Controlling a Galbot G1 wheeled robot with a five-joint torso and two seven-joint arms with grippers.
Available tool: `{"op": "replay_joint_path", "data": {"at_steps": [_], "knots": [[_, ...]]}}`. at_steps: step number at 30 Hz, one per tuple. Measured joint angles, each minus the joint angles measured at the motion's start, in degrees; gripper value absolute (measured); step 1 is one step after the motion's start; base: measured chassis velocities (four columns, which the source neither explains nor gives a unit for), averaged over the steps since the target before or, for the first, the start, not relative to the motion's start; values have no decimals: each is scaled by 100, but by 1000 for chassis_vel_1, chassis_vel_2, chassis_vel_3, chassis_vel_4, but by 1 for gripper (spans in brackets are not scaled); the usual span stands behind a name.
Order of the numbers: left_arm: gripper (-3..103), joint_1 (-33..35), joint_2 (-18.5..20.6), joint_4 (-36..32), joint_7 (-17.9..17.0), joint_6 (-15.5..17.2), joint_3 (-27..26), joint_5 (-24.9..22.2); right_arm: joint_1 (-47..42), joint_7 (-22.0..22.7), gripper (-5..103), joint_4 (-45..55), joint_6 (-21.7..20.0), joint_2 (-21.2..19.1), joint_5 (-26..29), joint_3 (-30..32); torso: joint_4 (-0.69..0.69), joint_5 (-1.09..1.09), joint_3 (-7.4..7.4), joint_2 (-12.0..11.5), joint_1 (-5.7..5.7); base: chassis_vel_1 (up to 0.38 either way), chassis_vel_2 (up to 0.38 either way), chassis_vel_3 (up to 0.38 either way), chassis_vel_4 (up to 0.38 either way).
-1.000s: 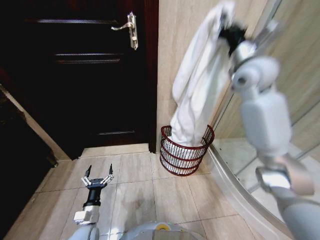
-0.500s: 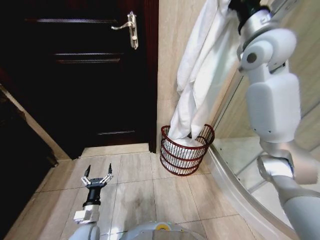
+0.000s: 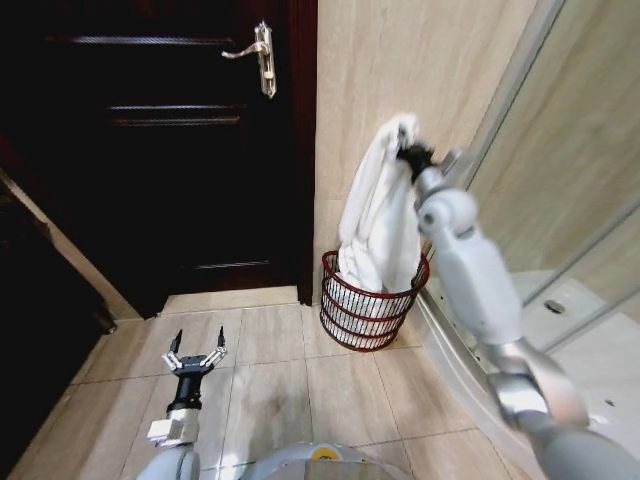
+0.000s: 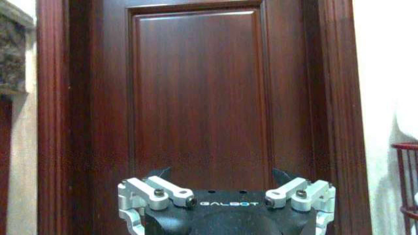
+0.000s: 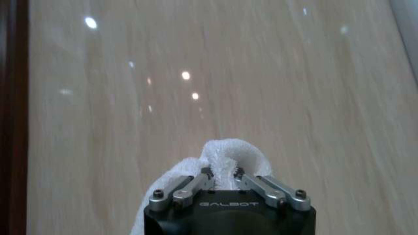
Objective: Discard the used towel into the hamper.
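Towel going into hamper.
Right gripper (image 3: 408, 155) pinches towel (image 3: 375, 215) at 12 above hamper (image 3: 368, 310), tail inside; left gripper (image 3: 195, 360) idle, spread, empty.

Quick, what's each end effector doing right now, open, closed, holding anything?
Left end effector: open, empty, low over the floor tiles.
Right end effector: closed on the towel, which hangs down into the hamper.

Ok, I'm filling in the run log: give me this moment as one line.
right gripper: shut on towel, above hamper | towel: lower end inside hamper | left gripper: open, low over floor, idle
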Motion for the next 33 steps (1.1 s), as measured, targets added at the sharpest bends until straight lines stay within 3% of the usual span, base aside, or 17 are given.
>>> {"op": "replay_joint_path", "data": {"at_steps": [8, 12, 23, 33], "knots": [[100, -2, 1, 54, -7, -39, -24, -40, 147, 174, 12, 683, -119, -277, 196, 129, -2, -2, 1, 0, 0, 0, 0, 0, 0], [100, -20, 1, -10, 6, -37, 71, 63, 1451, 413, 12, 970, -432, -843, 1006, -47, -1, -3, 2, 2, 0, 0, 0, 0, 0], [100, 80, 1, -108, 13, -59, 62, 19, 3814, 635, 12, 610, -812, -1447, 2039, -599, -1, -3, 5, 5, -1, 0, 0, 0, 0], [100, 122, 1, -144, 2, -108, 58, 4, 4642, 585, 12, 114, -889, -1459, 2129, -829, -1, -2, 7, 5, 0, 0, 0, 0, 0]]}}
